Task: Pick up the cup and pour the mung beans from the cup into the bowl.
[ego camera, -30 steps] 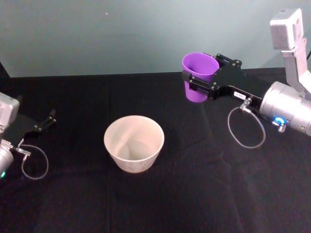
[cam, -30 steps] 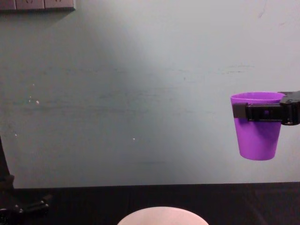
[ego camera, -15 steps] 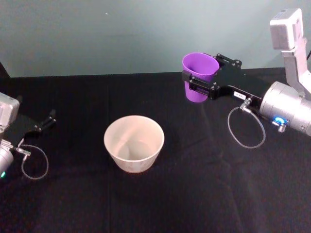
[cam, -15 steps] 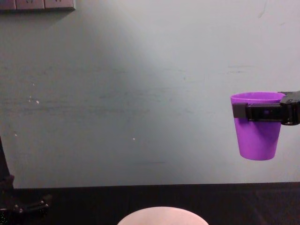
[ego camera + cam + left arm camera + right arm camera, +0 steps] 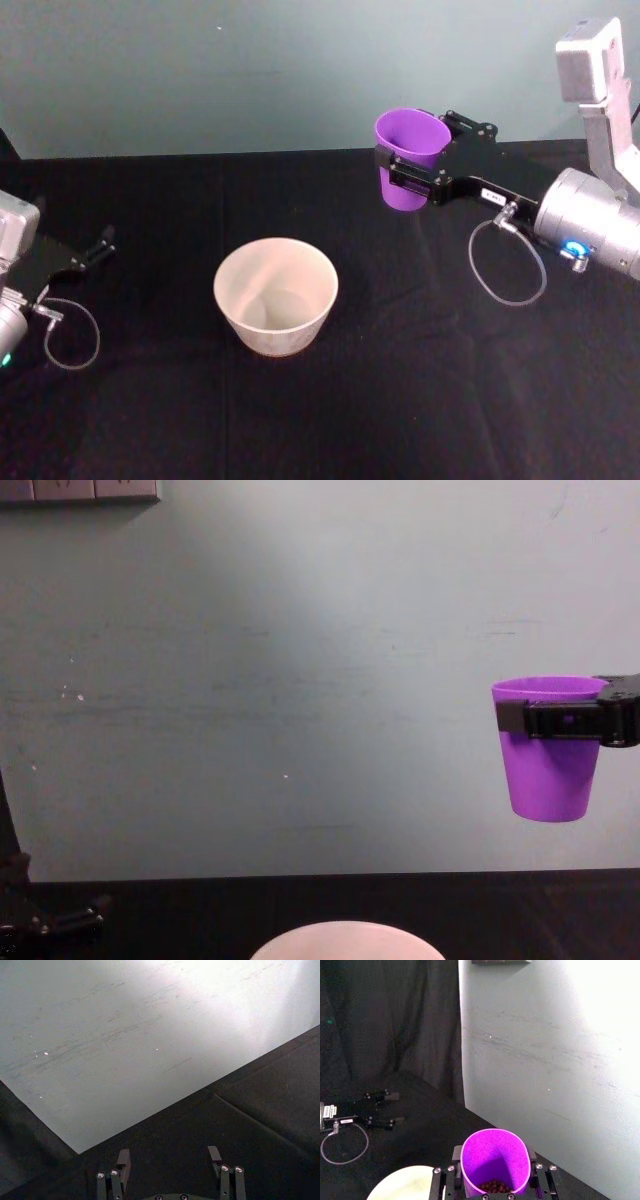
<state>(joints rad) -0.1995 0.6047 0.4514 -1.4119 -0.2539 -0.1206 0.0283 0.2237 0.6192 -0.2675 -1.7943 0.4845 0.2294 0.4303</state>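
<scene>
The purple cup (image 5: 405,165) hangs upright in the air to the right of and behind the bowl, with my right gripper (image 5: 410,150) shut around it just below its rim. In the right wrist view, dark mung beans (image 5: 495,1187) lie at the bottom of the cup (image 5: 494,1157). The chest view shows the cup (image 5: 548,775) well above the table. The pale bowl (image 5: 275,335) stands on the black table, and I cannot see anything inside it. My left gripper (image 5: 90,255) rests open near the table's left edge, its fingers (image 5: 122,1160) spread apart.
A black cloth (image 5: 400,400) covers the table, with a teal wall (image 5: 250,70) behind it. Cable loops hang from both wrists, one below the right arm (image 5: 505,265). There is open cloth between the cup and the bowl.
</scene>
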